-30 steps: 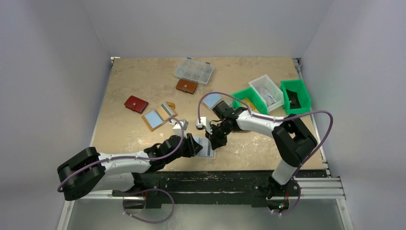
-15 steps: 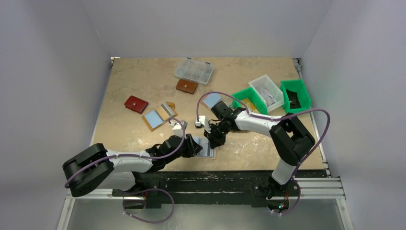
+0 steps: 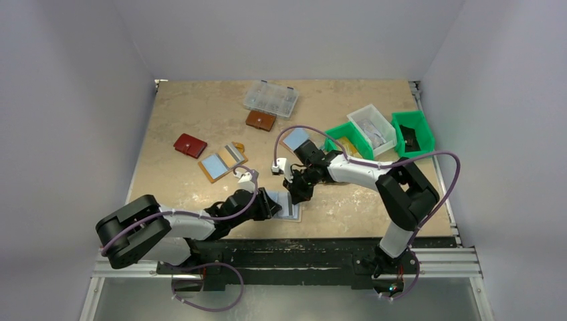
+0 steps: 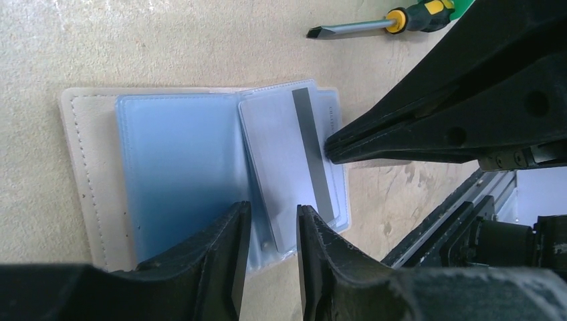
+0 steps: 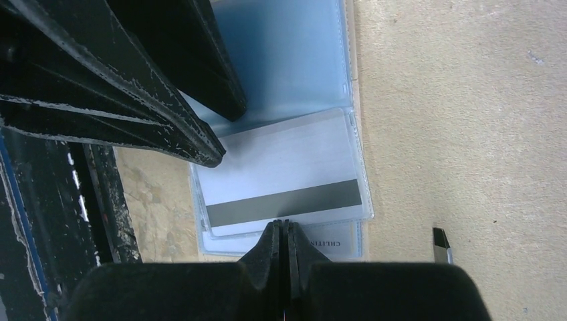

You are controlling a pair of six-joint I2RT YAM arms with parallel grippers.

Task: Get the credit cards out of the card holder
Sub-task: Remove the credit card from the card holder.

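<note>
Narrow left claw (image 4: 271, 224) pins the card holder (image 4: 167, 154); closed right claw (image 4: 332, 148) should drag the card (image 4: 279, 157) toward 9 o'clock

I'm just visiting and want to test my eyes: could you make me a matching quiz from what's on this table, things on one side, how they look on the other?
Things:
1. card holder
2. red wallet
3. screwdriver
4. right gripper

Descriptions:
A. fingers pressed together
B. partly yellow handle
C. lying open, striped card showing
D. closed, away to the left

Pairs: 1-C, 2-D, 3-B, 4-A
</note>
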